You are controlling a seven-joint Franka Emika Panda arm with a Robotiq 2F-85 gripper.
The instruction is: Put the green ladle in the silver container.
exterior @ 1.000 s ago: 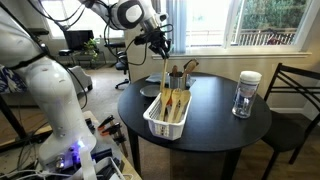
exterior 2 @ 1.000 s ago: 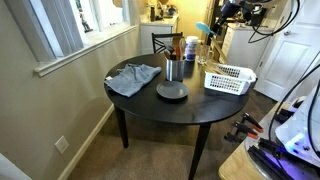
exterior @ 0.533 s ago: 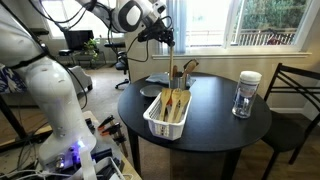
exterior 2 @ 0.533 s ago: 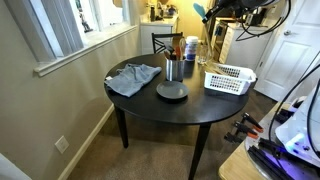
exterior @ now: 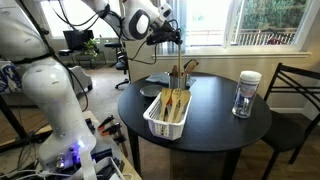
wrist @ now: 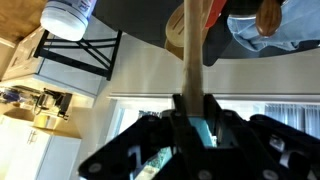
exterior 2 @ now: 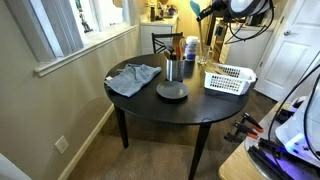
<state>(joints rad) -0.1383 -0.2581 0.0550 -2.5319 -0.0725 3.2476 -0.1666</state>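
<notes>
Green ladle (wrist: 190, 66): handle clamped between the fingers (wrist: 213, 108) of the gripper (exterior: 170, 35), held high above the desk (exterior: 215, 128). Pickup done; lowering into the silver container (exterior: 176, 80) and release remain. Obstructions: wooden utensils (exterior: 187, 68) already inside the container; white basket (exterior: 148, 117) just beside it. Glass jar (exterior: 246, 93) well apart.
</notes>
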